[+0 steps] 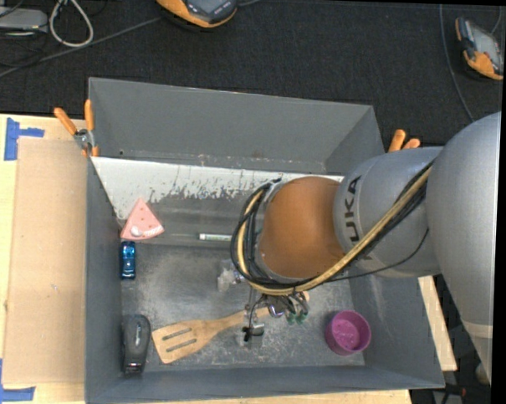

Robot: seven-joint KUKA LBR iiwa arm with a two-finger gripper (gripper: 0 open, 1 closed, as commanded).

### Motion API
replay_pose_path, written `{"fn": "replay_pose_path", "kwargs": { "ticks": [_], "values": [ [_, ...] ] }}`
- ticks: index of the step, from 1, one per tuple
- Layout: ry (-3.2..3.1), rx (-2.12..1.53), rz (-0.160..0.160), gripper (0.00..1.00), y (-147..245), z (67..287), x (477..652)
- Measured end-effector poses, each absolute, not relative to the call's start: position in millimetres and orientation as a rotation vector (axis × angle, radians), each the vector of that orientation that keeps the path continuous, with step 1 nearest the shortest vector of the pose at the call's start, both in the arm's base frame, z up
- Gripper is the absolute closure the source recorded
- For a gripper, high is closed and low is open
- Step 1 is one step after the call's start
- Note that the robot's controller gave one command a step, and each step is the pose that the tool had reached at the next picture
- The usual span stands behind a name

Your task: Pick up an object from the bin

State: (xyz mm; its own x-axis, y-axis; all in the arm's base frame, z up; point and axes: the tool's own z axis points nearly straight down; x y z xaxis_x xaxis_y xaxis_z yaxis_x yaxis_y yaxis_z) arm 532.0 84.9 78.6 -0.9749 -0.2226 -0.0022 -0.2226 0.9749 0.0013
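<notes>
Camera view, one spatula [193, 337], one cup [348, 332]

One camera, mounted above the bin [231, 125], looking down at a slant from its lower-frame side. Whole bin sits mid-frame, moderately close. My arm [462, 206] reaches in from the right of the frame.

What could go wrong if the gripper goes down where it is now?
1. The gripper is over the handle end of the wooden spatula. Gripped so far from its middle, the spatula may tilt and slip out.
2. The spatula's blade lies close to the black thing, so a lift could drag or knock it.
3. The purple cup stands near the arm, and a sideways move might tip it.
</notes>
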Motion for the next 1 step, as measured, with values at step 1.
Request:
{"fn": "replay_pose_path", "kwargs": {
  "ticks": [1],
  "values": [
    [3.092, -0.552, 0.002, 0.00, 99.9, 64.1, 531.9]
  ]
}}
